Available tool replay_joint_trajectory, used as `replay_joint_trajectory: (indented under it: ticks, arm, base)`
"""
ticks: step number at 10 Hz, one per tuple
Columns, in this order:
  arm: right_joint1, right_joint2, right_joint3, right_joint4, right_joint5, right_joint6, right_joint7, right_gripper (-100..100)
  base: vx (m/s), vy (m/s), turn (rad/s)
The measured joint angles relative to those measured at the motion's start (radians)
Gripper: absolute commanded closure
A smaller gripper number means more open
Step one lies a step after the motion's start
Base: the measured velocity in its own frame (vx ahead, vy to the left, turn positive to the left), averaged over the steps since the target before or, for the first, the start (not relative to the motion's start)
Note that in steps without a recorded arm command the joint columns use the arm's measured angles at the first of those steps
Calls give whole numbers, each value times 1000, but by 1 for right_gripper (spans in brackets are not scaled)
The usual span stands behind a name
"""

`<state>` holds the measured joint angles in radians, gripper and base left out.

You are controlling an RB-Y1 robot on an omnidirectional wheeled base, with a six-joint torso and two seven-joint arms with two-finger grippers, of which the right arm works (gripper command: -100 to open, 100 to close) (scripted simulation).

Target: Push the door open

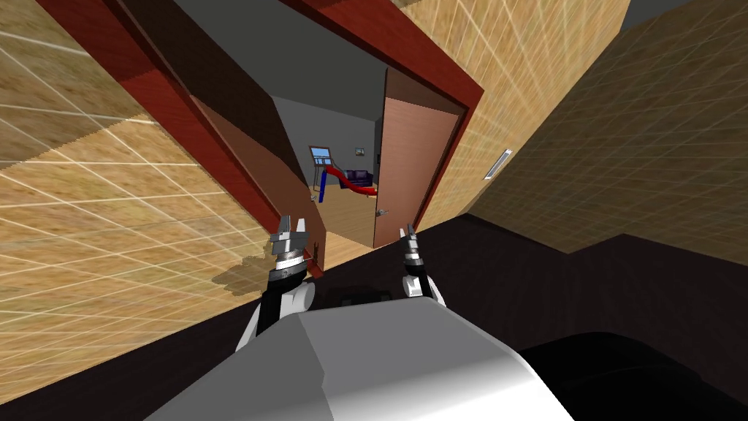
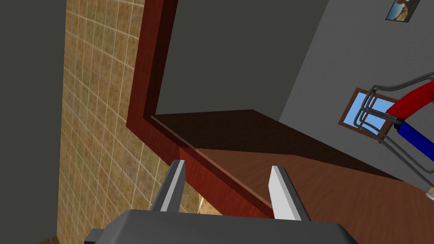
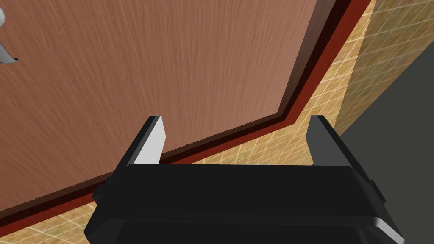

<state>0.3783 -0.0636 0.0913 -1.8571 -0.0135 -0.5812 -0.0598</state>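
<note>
A red-framed doorway (image 1: 445, 77) stands ahead with two brown door leaves. The left leaf (image 1: 248, 146) is swung away at an angle, and the right leaf (image 1: 405, 161) also stands ajar, with a small metal handle (image 1: 382, 213). My left gripper (image 1: 291, 225) is open, close to the left leaf's lower edge near the frame. In the left wrist view that gripper (image 2: 226, 178) points at the brown leaf (image 2: 322, 186) and red frame (image 2: 148, 84). My right gripper (image 1: 407, 232) is open in front of the right leaf. Its wrist view shows the gripper (image 3: 237, 135) facing the brown panel (image 3: 169, 72), handle (image 3: 6, 51) off to one side.
Tan tiled walls (image 1: 95, 219) flank the doorway on both sides, with a vent (image 1: 497, 164) on the right wall. Through the gap lies a wood-floored room with a red and blue slide (image 1: 350, 180), a dark sofa (image 1: 359, 176) and a window (image 1: 321, 156). The floor under me is dark.
</note>
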Motion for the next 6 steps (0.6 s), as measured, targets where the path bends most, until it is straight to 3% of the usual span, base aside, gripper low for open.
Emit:
replay_joint_trajectory:
  ticks: [6]
  arm:
    - [-33, -10, 18, 158, 6, -30, 4, -100]
  base:
    - [92, -73, 62]
